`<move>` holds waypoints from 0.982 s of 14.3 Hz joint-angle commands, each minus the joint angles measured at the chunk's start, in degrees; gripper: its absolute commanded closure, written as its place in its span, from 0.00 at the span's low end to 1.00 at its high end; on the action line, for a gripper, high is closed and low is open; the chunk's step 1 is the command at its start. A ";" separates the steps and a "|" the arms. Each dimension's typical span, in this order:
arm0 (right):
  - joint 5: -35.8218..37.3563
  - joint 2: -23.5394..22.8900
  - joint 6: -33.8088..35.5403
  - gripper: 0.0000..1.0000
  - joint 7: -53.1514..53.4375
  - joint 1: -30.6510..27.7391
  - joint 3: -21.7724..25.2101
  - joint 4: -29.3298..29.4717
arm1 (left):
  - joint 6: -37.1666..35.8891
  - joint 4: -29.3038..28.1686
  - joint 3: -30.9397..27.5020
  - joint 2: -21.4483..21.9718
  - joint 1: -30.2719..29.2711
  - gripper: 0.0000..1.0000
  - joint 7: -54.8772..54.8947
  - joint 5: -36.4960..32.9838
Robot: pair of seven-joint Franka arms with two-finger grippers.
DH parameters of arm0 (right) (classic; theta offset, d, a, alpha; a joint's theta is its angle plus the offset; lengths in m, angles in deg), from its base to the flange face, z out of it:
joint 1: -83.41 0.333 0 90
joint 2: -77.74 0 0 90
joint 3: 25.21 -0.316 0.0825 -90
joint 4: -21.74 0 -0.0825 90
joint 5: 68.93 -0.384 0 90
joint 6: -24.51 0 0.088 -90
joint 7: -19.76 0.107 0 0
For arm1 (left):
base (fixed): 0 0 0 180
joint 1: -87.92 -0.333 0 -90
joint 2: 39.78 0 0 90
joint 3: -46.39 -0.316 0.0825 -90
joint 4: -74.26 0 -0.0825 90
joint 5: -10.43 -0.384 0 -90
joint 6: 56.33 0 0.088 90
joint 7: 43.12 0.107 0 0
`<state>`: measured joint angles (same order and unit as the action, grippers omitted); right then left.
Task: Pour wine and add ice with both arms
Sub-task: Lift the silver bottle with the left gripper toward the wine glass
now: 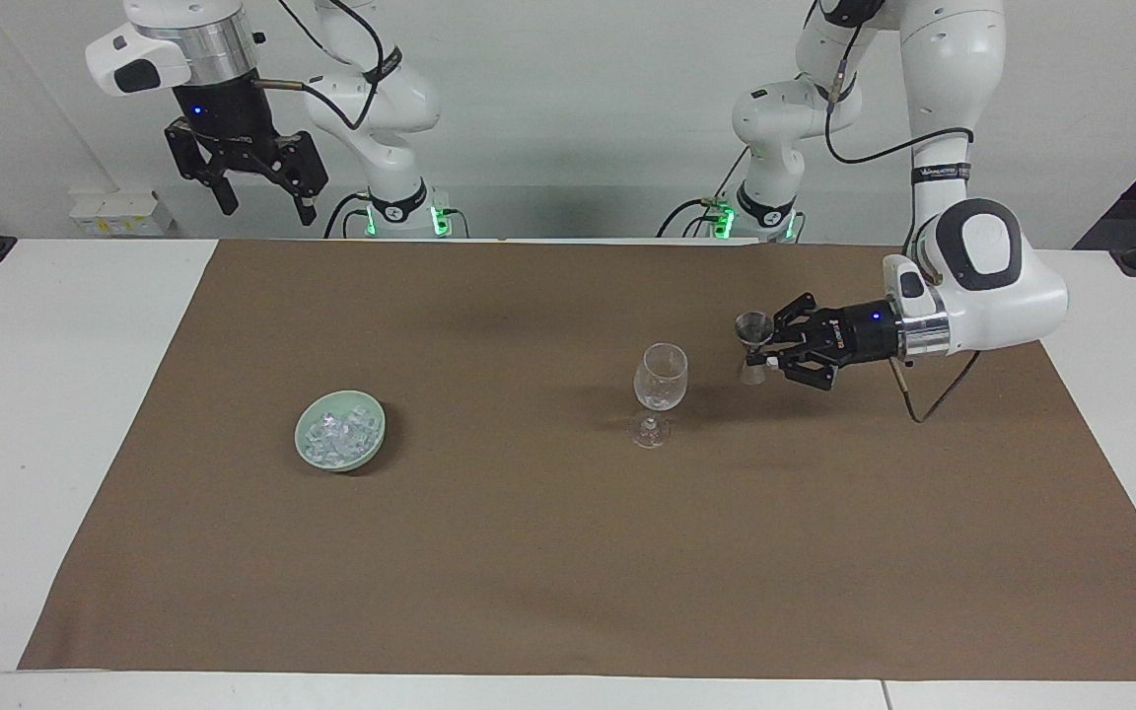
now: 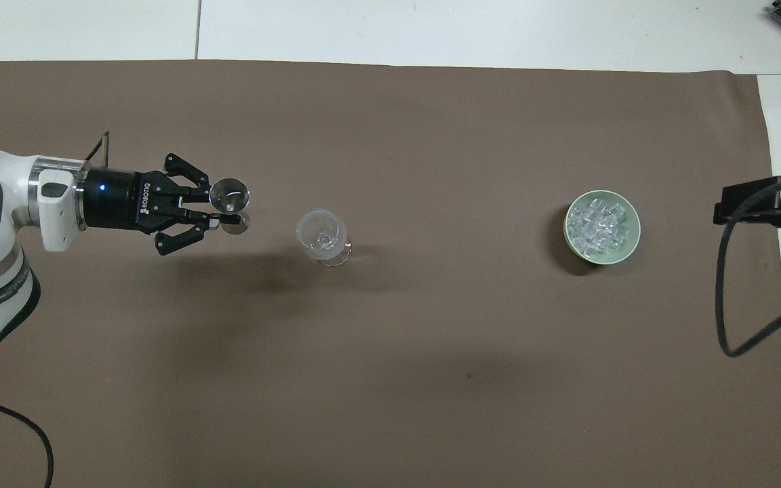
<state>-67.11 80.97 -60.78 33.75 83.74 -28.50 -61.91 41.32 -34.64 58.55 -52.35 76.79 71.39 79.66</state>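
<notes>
**A:** Ice [image 1: 339,434] heaped in a pale green bowl [image 1: 372,449] toward the right arm's end of the counter [image 1: 55,394], well apart from the wine glass [image 1: 660,380] standing upright mid-cloth on the brown cloth [image 1: 529,552]. What's the risk here?

**B:** The small stemmed cup [image 1: 752,331] pinched by the left gripper [image 1: 763,352]. It is a small, shiny metal thing held at its stem, just beside the wine glass. A tilt begun too early would likely spill onto the cloth; a sideways drift could knock the glass over, since it stands on a narrow foot.

**A:** And the hold itself?

**B:** The left gripper's fingertips are closed tight on the cup's stem, outer links splayed, arm reaching in level above the cloth. Whether the cup carries any liquid cannot be told.

**A:** The other arm?

**B:** The right gripper [image 1: 257,192] waits high at its own end of the counter, fingers spread wide, holding nothing. The ice is untouched.
</notes>
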 commanded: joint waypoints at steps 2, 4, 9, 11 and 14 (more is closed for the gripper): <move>-0.24 0.46 1.00 0.00 -0.90 -1.03 -0.40 -0.02 | 2.89 -1.75 -0.73 1.76 2.60 1.00 -0.52 -0.68; -0.24 0.46 1.00 0.00 -0.90 -1.03 -0.40 -0.02 | 4.82 -2.37 -0.73 2.02 3.65 1.00 -0.52 -1.64; -0.24 0.46 1.00 0.00 -0.90 -1.03 -0.40 -0.02 | 4.92 -3.24 -0.73 2.37 3.74 1.00 -0.61 -1.65; -0.24 0.46 1.00 0.00 -0.90 -1.03 -0.40 -0.02 | 5.36 -3.51 -0.82 2.81 4.09 1.00 -0.78 -2.60; -0.24 0.46 1.00 0.00 -0.90 -1.03 -0.40 -0.02 | 6.50 -3.51 -0.73 3.52 4.53 1.00 -3.07 -3.40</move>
<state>-67.11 80.97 -60.78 33.75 83.74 -28.50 -61.91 46.04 -35.88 58.54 -51.75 80.13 70.17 76.96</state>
